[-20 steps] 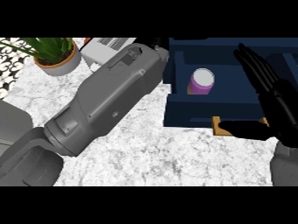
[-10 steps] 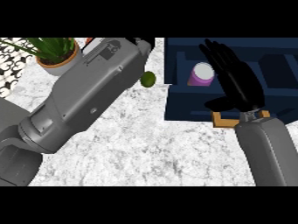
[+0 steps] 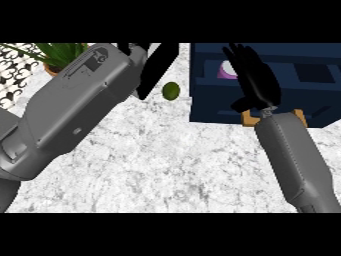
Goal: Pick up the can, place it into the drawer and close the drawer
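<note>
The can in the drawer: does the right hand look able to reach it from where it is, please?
Probably yes. The right hand hovers open over the navy drawer, fingers beside the purple can, and nothing lies between them, though the hand partly hides it.

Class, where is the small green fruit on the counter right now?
In the head view, the green fruit lies on the marble counter, upper middle, between the left hand and the dark blue drawer.

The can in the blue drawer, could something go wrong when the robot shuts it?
Maybe. The right hand hangs over the open drawer and partly hides the can, so it might knock the can while pulling away or pushing. The left hand is close to the small green fruit and might roll it.
</note>
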Controlling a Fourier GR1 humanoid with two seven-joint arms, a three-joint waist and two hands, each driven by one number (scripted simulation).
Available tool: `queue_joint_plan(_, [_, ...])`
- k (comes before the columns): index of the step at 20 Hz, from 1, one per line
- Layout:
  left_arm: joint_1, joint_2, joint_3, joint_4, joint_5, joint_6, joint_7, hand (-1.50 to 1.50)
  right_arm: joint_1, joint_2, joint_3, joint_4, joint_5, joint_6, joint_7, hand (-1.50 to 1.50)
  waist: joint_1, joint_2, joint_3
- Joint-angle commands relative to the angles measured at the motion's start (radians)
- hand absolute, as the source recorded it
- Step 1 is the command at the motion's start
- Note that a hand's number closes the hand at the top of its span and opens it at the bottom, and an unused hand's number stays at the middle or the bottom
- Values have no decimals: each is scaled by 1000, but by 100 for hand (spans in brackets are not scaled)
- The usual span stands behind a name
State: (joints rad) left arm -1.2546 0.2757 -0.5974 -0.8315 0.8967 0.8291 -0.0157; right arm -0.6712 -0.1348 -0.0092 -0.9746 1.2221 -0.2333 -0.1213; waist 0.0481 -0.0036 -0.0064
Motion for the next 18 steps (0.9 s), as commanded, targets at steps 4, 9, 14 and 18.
queue_joint_plan(4, [77,62,13,-88,-29,-11,22,-150,-96,-12,-65,295,45,-205,-22,-150,3,15,8])
queue_joint_plan(9, [102,82,18,-137,-43,-5,44,-150,-176,57,-68,412,93,-338,30,-150,11,18,8])
queue_joint_plan(14, [111,102,20,-193,-54,17,82,-150,-303,-35,-138,541,75,-357,0,-150,28,24,8])
queue_joint_plan(18, [133,147,24,-237,-75,14,99,-150,-352,-56,-176,605,49,-413,-37,-150,24,23,8])
